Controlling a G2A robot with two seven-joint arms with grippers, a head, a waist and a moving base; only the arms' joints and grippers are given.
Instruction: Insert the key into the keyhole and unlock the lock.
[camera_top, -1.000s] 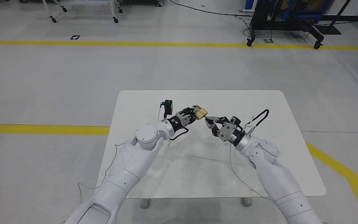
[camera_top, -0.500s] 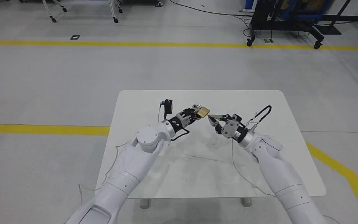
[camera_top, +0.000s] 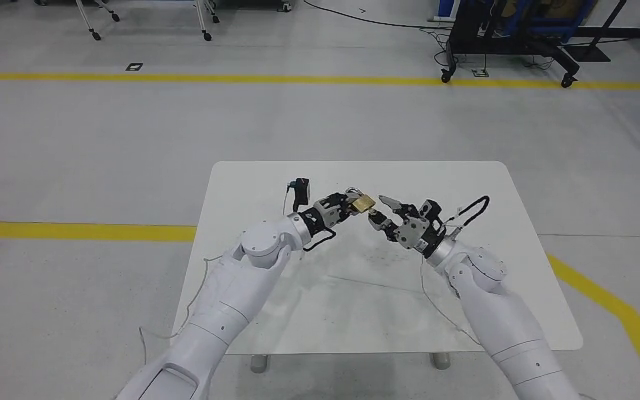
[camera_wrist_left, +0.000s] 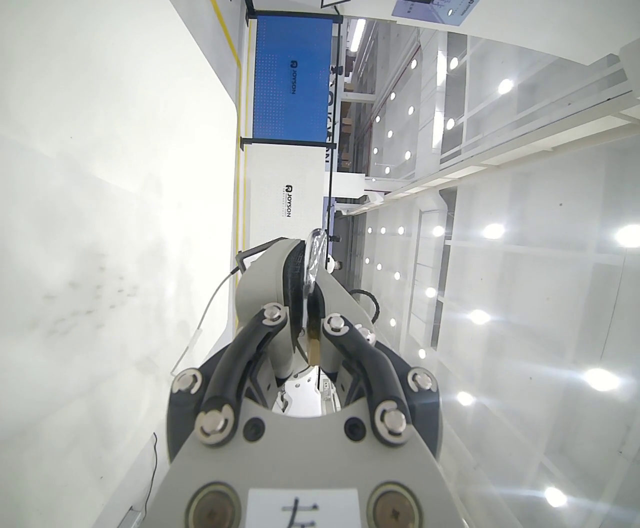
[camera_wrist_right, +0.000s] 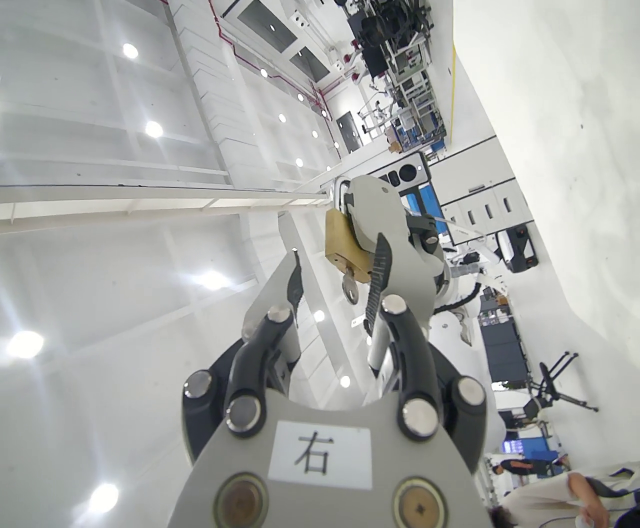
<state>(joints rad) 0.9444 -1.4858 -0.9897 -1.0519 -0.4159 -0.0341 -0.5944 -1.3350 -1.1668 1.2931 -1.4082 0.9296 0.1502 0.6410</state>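
You are past the insertion: the key (camera_wrist_right: 350, 289) sits in the keyhole of the brass padlock (camera_wrist_right: 345, 245), with only its silver head sticking out of the keyhole end. The step in hand, as I judge it, is the turn.

The left gripper (camera_top: 354, 201) is clamped on the padlock's body and holds it in the air above the tabletop (camera_top: 340, 310), not resting on it. The right gripper (camera_top: 380, 212) is just beside the padlock's keyhole end. Its fingers (camera_wrist_right: 378, 280) are spread wide with nothing in them; they stand either side of the key head, and neither looks to be touching it.

The key's long axis runs in line with the padlock's body. Its blade is buried in the padlock and its head points away from the padlock, toward the right gripper. From above, that axis lies roughly along the line between the two grippers.

Next you need the right fingers to close squarely on the flat faces of the key head, then to roll about the key's own axis. Keep the roll centred on that axis — any sideways pull would likely bind the blade or twist the padlock in the left fingers. The head is small and thin, so expect a shallow hold. Which way the key must turn, I cannot tell from here.
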